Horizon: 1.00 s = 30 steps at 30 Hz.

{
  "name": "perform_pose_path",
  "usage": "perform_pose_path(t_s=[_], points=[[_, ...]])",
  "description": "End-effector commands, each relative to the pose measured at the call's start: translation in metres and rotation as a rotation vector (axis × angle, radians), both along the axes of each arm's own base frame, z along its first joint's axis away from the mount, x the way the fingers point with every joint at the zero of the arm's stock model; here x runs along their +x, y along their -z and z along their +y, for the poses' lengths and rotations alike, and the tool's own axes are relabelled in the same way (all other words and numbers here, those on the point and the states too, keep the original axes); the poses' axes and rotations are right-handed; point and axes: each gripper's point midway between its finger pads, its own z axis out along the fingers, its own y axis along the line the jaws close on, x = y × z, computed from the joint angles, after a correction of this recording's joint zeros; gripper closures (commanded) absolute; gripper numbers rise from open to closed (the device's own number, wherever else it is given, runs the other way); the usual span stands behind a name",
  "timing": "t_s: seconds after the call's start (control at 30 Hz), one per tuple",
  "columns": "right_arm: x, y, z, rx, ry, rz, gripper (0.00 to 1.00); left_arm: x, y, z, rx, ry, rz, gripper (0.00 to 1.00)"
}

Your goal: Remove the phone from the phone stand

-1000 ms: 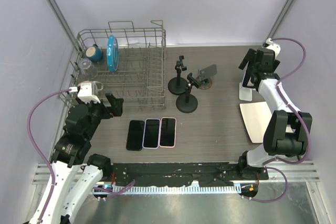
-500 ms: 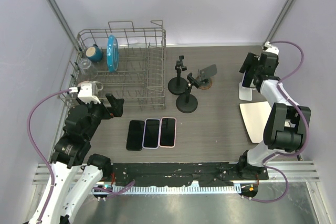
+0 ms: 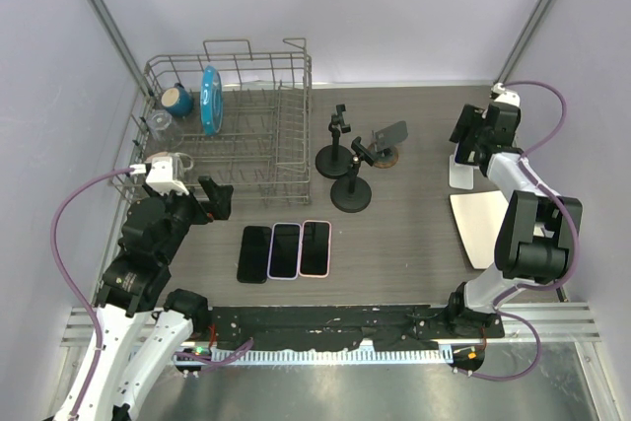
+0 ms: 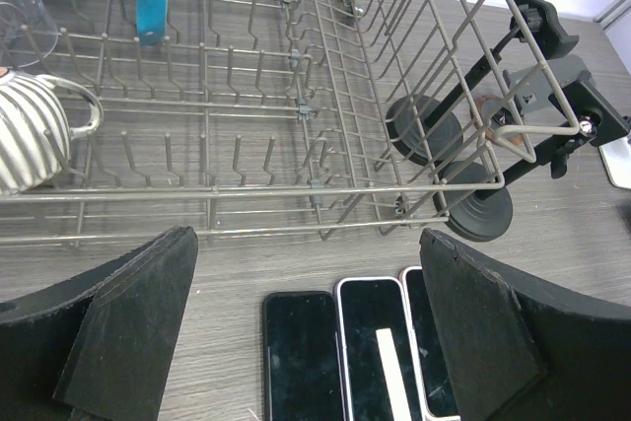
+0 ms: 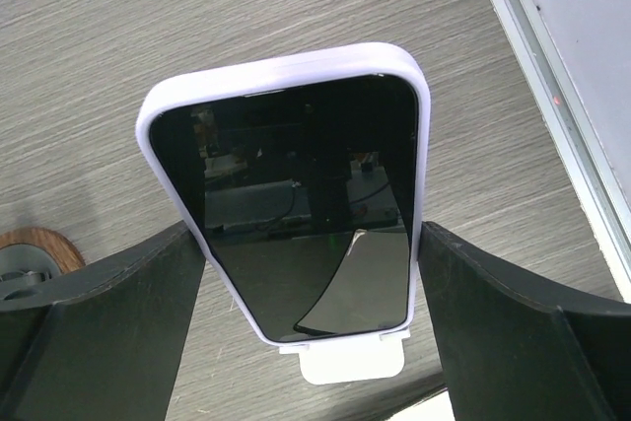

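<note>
A phone in a lavender case (image 5: 286,194) leans upright on a small white stand (image 5: 355,362) at the table's right back; the stand's base shows in the top view (image 3: 459,176). My right gripper (image 5: 308,236) is open, with one black finger on each side of the phone's lower half, close against its edges. In the top view the right gripper (image 3: 473,135) covers most of the phone. My left gripper (image 4: 308,342) is open and empty above three phones lying flat on the table, and shows in the top view (image 3: 214,196) by the dish rack's front.
A wire dish rack (image 3: 227,135) with a blue plate and a striped mug stands at the back left. Two black clamp stands (image 3: 351,189) (image 3: 331,157) stand mid-table. Three flat phones (image 3: 285,249) lie near the front. A white board (image 3: 483,229) lies at the right.
My right gripper has moved a little down at the white stand. The left arm has not moved.
</note>
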Motion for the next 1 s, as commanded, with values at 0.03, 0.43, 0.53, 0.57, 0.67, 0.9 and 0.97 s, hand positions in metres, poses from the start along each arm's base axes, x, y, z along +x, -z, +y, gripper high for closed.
perform_pose_path(t_s=[0.03,0.43,0.53,0.57,0.67,0.9,0.97], points=[[0.004,-0.003,0.005,0.005,-0.025,-0.030,0.18,0.002,-0.011,-0.004,0.006,0.024,-0.051,0.00],[-0.001,-0.033,0.006,0.020,0.013,-0.113,0.60,0.002,-0.010,-0.003,0.006,0.020,-0.048,0.00],[-0.003,-0.045,0.007,0.019,0.020,-0.144,0.64,0.003,-0.010,-0.003,0.006,0.021,-0.047,0.00],[-0.003,-0.053,0.008,0.018,0.023,-0.163,0.68,0.003,-0.009,-0.003,0.007,0.020,-0.045,0.00],[-0.005,-0.070,0.007,0.019,0.038,-0.205,0.76,0.003,-0.009,-0.003,0.009,0.020,-0.044,0.00],[-0.014,-0.109,0.009,0.025,0.056,-0.310,0.79,0.003,-0.008,-0.003,0.011,0.019,-0.042,0.00],[-0.016,-0.117,0.011,0.029,0.053,-0.329,0.81,0.003,-0.008,-0.003,0.010,0.020,-0.040,0.00]])
